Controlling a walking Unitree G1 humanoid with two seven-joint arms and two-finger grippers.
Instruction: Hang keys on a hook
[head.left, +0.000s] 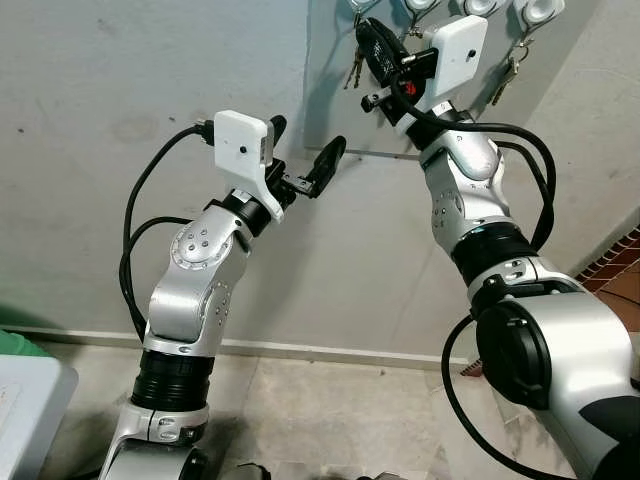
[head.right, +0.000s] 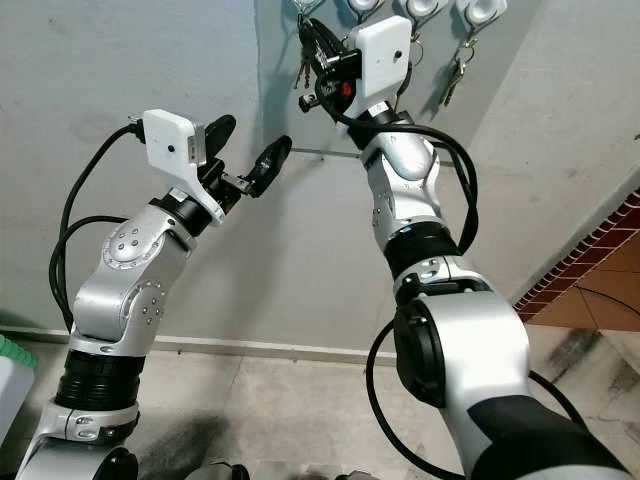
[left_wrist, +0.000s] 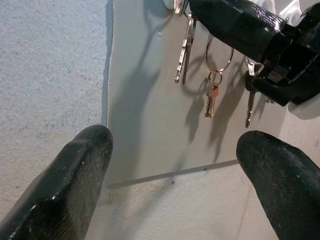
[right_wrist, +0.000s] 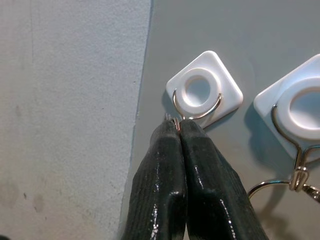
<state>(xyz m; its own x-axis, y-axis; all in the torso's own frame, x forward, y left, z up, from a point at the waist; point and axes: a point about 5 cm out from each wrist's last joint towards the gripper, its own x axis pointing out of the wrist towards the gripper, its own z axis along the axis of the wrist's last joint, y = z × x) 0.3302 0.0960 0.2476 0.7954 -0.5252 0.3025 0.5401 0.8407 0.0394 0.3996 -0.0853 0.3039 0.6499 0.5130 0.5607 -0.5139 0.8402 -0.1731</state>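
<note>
Right wrist view: our right gripper (right_wrist: 176, 131) pinches the key ring (right_wrist: 172, 119) beside the hook (right_wrist: 204, 93); next we loop it on, while our left gripper (head.left: 305, 165) waits, spread wide.

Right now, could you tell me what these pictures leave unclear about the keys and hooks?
- Whether the key ring is over the hook: the shut right pincer covers it in the right wrist view.
- The hook row: cut off by the top edge in the eye views.
- Key top: hidden by the right pincer in the left wrist view.

Grey wall board (left_wrist: 150, 125), white hooks (right_wrist: 204, 90), keys (left_wrist: 183, 55)
</note>
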